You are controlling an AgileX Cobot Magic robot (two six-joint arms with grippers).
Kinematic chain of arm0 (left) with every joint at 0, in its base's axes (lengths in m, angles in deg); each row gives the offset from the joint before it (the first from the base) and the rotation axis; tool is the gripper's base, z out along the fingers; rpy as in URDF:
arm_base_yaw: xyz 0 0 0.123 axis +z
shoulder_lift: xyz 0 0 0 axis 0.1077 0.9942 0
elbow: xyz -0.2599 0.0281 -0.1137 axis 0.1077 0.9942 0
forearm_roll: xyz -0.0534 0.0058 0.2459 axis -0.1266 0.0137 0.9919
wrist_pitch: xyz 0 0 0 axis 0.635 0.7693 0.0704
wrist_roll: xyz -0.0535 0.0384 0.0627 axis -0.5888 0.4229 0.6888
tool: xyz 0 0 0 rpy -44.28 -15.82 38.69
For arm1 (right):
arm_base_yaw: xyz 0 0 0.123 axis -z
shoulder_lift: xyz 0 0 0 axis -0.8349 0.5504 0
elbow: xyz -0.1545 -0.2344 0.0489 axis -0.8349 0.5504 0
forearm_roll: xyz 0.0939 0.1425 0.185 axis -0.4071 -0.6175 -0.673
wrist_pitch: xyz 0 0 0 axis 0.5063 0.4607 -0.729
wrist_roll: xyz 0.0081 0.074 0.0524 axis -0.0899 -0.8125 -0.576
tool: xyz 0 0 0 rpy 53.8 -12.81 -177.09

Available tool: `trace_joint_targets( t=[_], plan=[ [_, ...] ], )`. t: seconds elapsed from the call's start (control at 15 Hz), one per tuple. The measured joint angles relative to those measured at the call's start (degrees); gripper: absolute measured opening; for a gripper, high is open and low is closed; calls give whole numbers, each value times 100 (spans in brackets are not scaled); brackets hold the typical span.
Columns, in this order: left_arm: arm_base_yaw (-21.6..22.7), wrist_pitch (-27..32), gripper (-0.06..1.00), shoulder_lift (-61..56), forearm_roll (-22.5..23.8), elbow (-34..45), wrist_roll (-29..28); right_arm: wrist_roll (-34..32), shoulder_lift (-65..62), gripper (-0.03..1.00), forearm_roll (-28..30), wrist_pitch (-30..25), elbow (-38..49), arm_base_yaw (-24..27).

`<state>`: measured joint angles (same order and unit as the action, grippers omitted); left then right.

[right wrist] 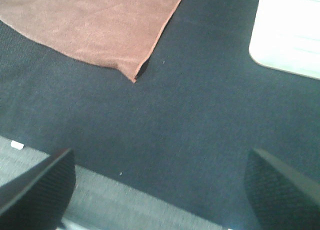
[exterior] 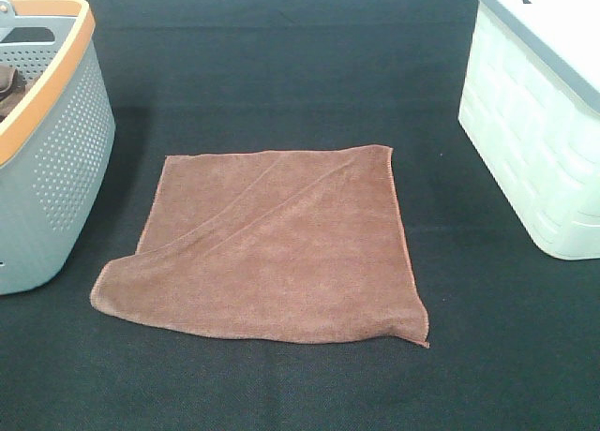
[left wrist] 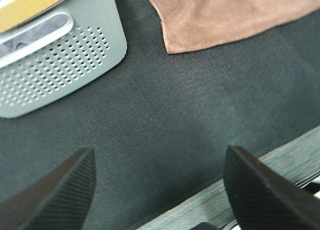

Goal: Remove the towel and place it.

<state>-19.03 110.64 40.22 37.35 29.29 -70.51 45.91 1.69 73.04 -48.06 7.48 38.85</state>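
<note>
Reddish-brown towel (exterior: pixel 272 248) lies flat on the counter (exterior: pixel 281 66) between grey basket (exterior: pixel 47 141) and white bin (exterior: pixel 534 122); left hand (left wrist: pixel 160 190) and right hand (right wrist: pixel 160 190) both wide, empty, about equally near its front corners.

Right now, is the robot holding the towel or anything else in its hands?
No, nothing is held. The left hand and right hand are both open and empty above the dark mat, and the towel lies flat, untouched.
</note>
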Motion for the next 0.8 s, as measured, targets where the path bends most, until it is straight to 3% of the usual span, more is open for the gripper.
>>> trace_joint_targets(
  t=[0.13,0.27,0.4,0.6,0.8],
  plan=[
    [0,0,69,0,-6,97,561,23,-241,86,86,11,11,0],
    [0,0,69,0,-6,246,802,160,-252,86,201,355,92,0],
    [0,0,69,0,-6,246,825,189,-241,86,206,779,264,0],
    [0,0,69,0,-17,229,837,189,-235,86,206,900,298,0],
    [6,-6,69,-6,-561,0,481,189,-235,86,206,900,298,0]
  ],
)
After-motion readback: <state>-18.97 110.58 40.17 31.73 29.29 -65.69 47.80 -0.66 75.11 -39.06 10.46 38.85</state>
